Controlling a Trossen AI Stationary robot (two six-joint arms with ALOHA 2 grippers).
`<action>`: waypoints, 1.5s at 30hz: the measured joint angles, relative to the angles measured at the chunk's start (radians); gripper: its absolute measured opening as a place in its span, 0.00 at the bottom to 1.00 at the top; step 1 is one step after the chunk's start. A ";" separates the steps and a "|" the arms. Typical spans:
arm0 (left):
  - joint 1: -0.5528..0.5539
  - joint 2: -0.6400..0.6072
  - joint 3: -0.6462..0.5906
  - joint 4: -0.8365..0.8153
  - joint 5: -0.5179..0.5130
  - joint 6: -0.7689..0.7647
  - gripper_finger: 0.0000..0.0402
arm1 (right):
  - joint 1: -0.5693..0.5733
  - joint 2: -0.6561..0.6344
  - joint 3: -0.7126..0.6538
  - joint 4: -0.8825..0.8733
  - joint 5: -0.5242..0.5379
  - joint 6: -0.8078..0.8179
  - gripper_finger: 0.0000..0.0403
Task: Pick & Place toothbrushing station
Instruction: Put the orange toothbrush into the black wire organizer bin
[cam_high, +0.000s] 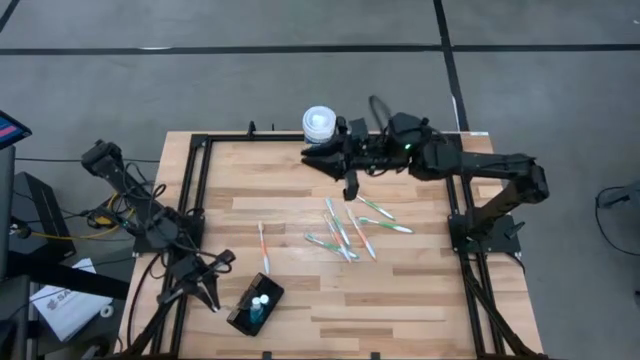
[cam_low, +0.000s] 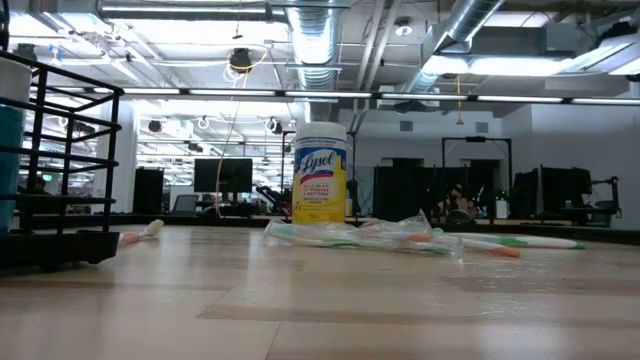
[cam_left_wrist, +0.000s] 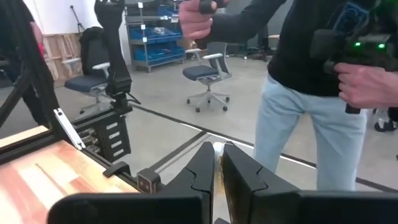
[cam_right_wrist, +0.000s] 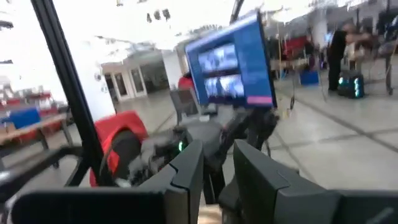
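A toothbrush already picked up: toothbrushing station (cam_high: 255, 305) untouched at seven o'clock beside the left gripper (cam_high: 205, 288), closed on the toothbrush; right gripper (cam_high: 322, 157), part-open and empty, hovers near twelve.

bright overhead ceiling lights (cam_low: 300, 95) glare in the low view; the right wrist view is motion-blurred.
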 joint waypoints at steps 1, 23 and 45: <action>-0.005 -0.001 0.000 0.002 -0.009 -0.001 0.01 | 0.005 0.002 -0.001 0.010 0.000 0.000 0.20; 0.012 0.024 0.000 0.042 -0.037 0.015 0.01 | -0.004 0.004 0.002 0.088 0.000 0.000 0.20; -0.075 0.069 -0.250 0.288 -0.180 -0.075 0.01 | 0.064 0.043 0.002 0.055 -0.002 -0.035 0.20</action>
